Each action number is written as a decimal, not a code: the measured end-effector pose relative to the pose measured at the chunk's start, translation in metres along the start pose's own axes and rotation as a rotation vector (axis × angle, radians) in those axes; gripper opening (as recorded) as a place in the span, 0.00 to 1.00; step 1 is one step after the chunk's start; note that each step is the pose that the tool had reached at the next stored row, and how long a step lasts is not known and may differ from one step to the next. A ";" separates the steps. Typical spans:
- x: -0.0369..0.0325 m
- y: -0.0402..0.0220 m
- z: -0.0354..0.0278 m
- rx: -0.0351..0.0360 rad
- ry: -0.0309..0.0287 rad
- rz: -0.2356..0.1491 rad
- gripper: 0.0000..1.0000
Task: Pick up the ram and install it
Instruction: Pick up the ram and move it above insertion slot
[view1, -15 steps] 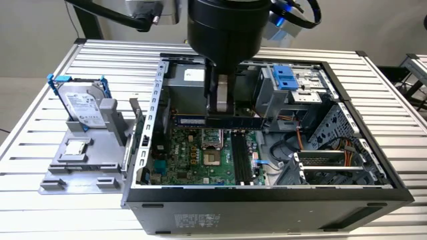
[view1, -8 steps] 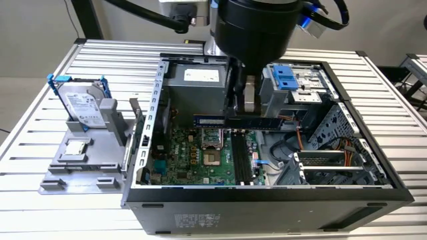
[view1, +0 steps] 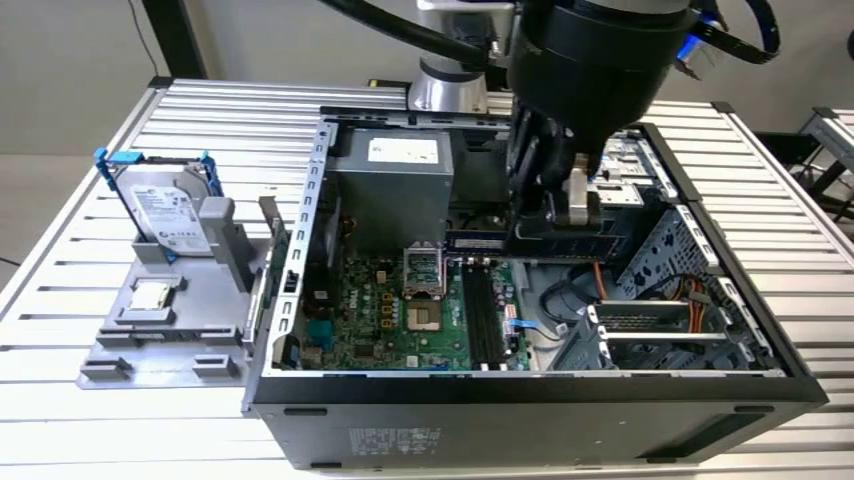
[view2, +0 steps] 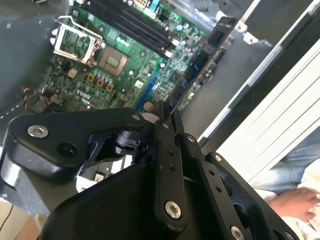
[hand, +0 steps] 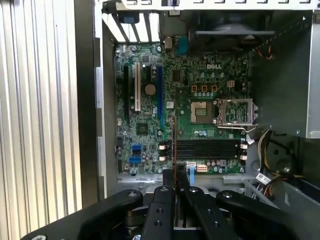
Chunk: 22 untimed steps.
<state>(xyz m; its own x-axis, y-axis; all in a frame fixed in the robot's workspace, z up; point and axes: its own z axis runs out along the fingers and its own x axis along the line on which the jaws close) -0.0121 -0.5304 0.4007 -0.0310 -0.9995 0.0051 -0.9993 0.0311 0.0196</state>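
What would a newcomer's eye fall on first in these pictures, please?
The open black computer case on the slatted metal table, its green motherboard exposed, draws the eye first in the exterior view. Above it hangs the black gripper, shut on the long thin dark blue ram stick in the second wrist view. On the exterior view's left, a silver hard drive in a blue-handled frame stands on a grey tray.
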 end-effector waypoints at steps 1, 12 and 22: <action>-0.0002 -0.0046 -0.0001 0.0000 0.0000 0.000 0.00; -0.0009 -0.0221 0.0001 -0.0001 -0.0003 0.015 0.00; -0.0312 -0.0212 0.0000 -0.0001 -0.0003 0.016 0.00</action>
<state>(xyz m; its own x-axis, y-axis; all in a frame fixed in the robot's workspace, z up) 0.0100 -0.4999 0.4002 -0.0466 -0.9989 0.0052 -0.9987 0.0467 0.0197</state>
